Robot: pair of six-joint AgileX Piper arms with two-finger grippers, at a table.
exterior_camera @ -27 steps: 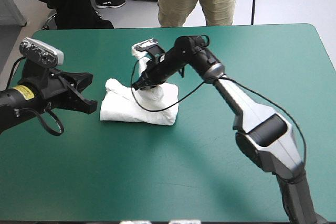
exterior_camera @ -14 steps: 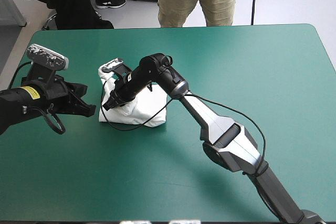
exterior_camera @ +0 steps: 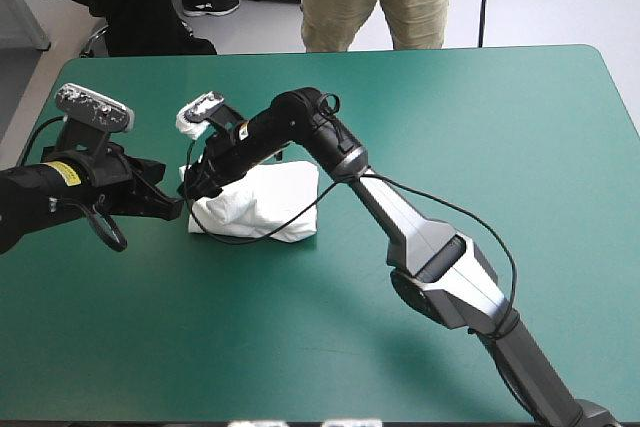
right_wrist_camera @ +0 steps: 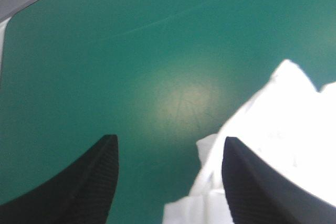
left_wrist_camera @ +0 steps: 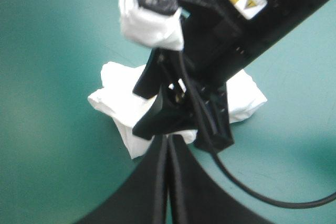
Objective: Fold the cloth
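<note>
My left end effector (left_wrist_camera: 168, 141), pinched together on nothing, hangs just beside the folded white T-shirt (exterior_camera: 265, 202), I judge so as not to disturb it, while my right end effector (right_wrist_camera: 169, 141), spread wide, hovers over its left end on the teal-green counter (exterior_camera: 450, 107), free surface all around.

A plain white fabric T-shirt (exterior_camera: 262, 205) lies on a plain teal-green table cover (exterior_camera: 480, 127); beside it, black left gripper (left_wrist_camera: 169, 148) and right gripper (exterior_camera: 195, 185).

T-shirt (exterior_camera: 270, 202): part hidden under right end effector (exterior_camera: 194, 183) | right wrist view: cut off
</note>
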